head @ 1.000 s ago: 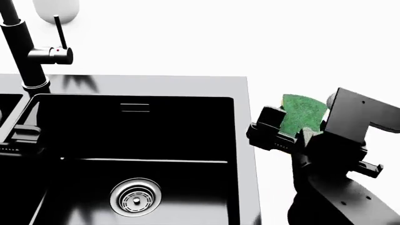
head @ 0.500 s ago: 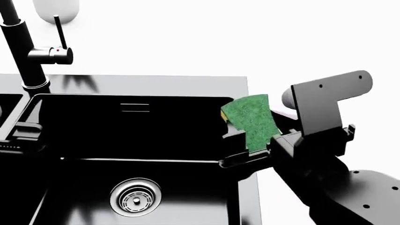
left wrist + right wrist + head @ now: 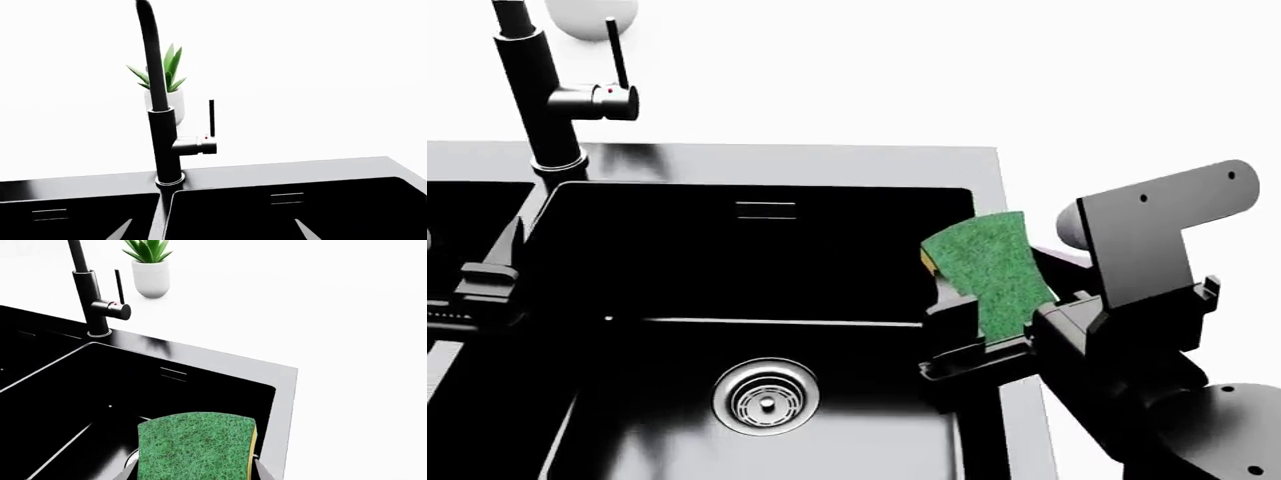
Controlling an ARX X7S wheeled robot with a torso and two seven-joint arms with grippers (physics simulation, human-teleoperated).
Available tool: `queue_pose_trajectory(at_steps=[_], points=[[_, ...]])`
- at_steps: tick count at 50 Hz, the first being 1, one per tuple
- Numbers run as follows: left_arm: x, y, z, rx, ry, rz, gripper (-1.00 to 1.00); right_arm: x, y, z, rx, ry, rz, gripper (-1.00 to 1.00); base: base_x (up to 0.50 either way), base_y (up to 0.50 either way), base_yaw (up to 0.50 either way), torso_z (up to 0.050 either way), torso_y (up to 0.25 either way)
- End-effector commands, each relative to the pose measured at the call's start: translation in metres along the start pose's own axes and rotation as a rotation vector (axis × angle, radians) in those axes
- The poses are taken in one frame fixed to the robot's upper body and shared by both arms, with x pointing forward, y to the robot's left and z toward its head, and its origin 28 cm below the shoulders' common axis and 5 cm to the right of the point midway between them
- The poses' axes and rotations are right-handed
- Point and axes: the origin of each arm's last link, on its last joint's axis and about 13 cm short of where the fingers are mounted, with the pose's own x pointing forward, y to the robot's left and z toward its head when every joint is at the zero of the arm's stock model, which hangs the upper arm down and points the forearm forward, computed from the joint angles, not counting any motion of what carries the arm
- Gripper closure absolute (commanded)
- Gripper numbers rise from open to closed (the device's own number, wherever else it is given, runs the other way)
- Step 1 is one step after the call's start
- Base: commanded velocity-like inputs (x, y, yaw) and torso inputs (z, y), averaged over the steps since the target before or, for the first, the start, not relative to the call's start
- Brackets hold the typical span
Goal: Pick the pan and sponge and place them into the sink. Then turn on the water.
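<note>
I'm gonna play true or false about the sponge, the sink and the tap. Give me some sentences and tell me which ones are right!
1. The right gripper holds the sponge. True.
2. The sponge's face we see is green. True.
3. Water is pouring from the faucet. False: no water shows anywhere.
4. The sponge lies at the bottom of the sink. False: it is held up over the right bowl's edge.
5. A potted plant stands behind the faucet. True.

Green-faced sponge (image 3: pixel 994 272) over sink (image 3: pixel 994 170) edge
</note>
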Motion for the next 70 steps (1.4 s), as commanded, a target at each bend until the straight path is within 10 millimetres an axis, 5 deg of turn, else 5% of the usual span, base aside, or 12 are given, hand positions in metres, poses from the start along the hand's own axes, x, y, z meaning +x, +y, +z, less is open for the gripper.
queue_pose_trajectory(at_steps=[1, 70], points=[[-0.001, 0.004, 0.002, 0.006, -0.003, 0.005, -1.0, -0.001, 0.0, 0.001, -0.012, -0.005, -0.003, 1.0, -0.23, 0.5, 0.0, 0.0, 0.0], [-0.002, 0.004, -0.002, 0.01, 0.004, 0.01, -1.0, 0.007, 0.002, -0.011, -0.014, 0.007, 0.008, 1.0, -0.01, 0.5, 0.0, 0.0, 0.0]])
